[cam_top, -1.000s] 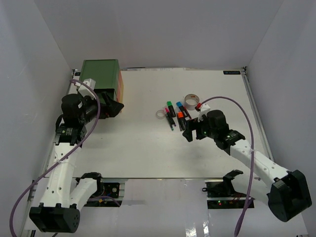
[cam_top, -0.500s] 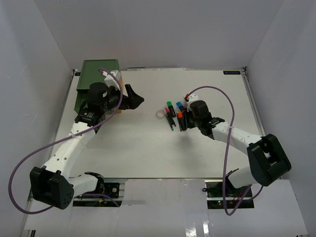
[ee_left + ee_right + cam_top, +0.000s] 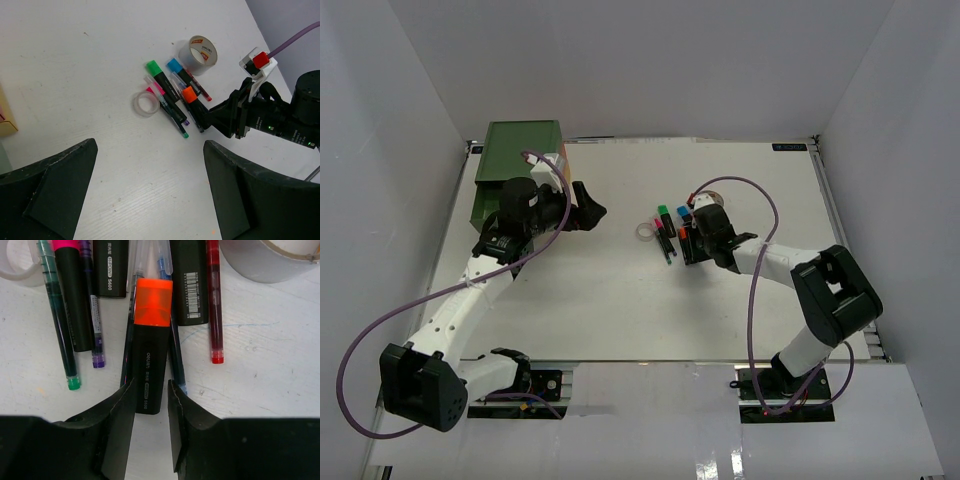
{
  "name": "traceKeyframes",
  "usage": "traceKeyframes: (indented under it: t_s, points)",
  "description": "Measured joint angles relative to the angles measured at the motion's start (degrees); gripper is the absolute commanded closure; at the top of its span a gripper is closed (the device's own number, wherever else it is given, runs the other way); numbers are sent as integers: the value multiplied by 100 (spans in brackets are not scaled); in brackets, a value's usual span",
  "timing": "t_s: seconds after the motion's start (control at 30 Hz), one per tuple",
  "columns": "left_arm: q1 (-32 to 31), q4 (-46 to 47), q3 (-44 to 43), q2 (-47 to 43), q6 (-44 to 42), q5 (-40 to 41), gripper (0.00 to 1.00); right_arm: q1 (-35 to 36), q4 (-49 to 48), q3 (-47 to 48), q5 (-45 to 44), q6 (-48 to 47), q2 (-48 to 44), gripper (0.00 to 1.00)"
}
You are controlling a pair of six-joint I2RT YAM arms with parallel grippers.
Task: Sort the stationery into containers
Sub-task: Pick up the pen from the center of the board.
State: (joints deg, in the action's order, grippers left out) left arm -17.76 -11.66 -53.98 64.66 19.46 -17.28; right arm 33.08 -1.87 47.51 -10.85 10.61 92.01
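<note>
One black, orange-capped marker [image 3: 150, 340] lies ungripped between the right claw's part-open fingers; left claw [image 3: 150, 170] gapes released.

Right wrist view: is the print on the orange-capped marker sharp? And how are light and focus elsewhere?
Right wrist view: print on the orange-capped marker is sharp; the right fingers are near-black, without detail. Left wrist view: the left fingers are dark, soft-edged, the tape roll crisp. Top external view: soft, even light, faint shadows.
</note>
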Motion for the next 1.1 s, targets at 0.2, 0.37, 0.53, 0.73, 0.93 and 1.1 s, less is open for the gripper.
traceKeyframes:
  t_s: [0.2,0.37,0.53,0.73,0.93,1.1]
  points:
    - [0,-2,4,0,-92,55,2,4,-13,42,-39,52,188,62]
    - [0,-9,4,2,-101,55,2,4,-24,42,-42,103,341,59]
    - [0,-13,4,4,-101,55,2,4,-109,42,-63,109,372,64]
    - [0,-13,4,4,-39,-17,2,7,-131,24,-63,76,306,81]
    - [-17,-13,-4,4,313,-278,2,133,-129,-127,-55,-125,-461,85]
    - [-354,15,-81,13,726,-328,3,494,-271,-151,212,-367,-1493,85]
